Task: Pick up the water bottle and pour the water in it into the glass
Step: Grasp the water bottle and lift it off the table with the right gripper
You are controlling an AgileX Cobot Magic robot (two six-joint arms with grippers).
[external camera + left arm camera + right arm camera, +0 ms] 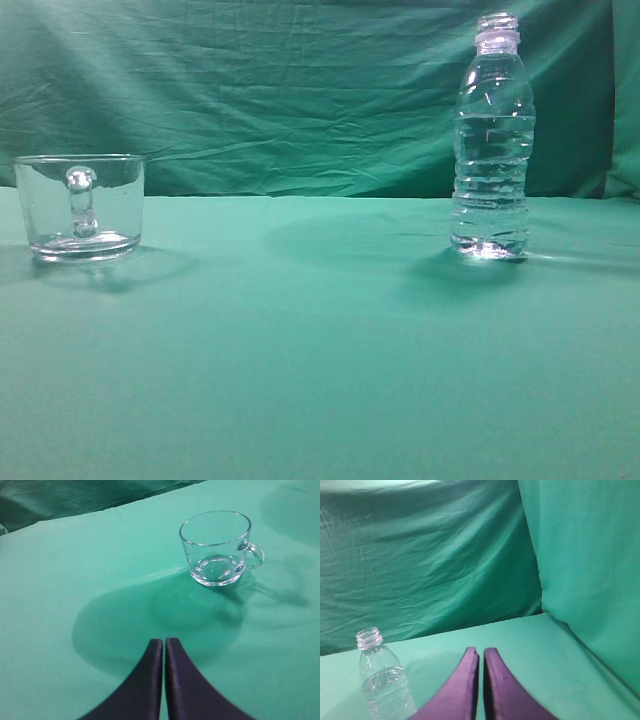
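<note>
The water bottle (491, 140) stands upright and uncapped on the right of the green table, with water (490, 185) filling it to about mid-height. It also shows in the right wrist view (382, 682), low at the left. The glass (80, 205) stands empty on the left, its handle toward the camera. In the left wrist view the glass (217, 547) is ahead and to the right. My left gripper (164, 641) is shut and empty, well short of the glass. My right gripper (481, 651) is shut and empty, to the right of the bottle. Neither gripper shows in the exterior view.
A green cloth covers the table (320, 350) and hangs as a wrinkled backdrop (280, 90) behind it. In the right wrist view a green cloth wall (590, 555) rises at the right side.
</note>
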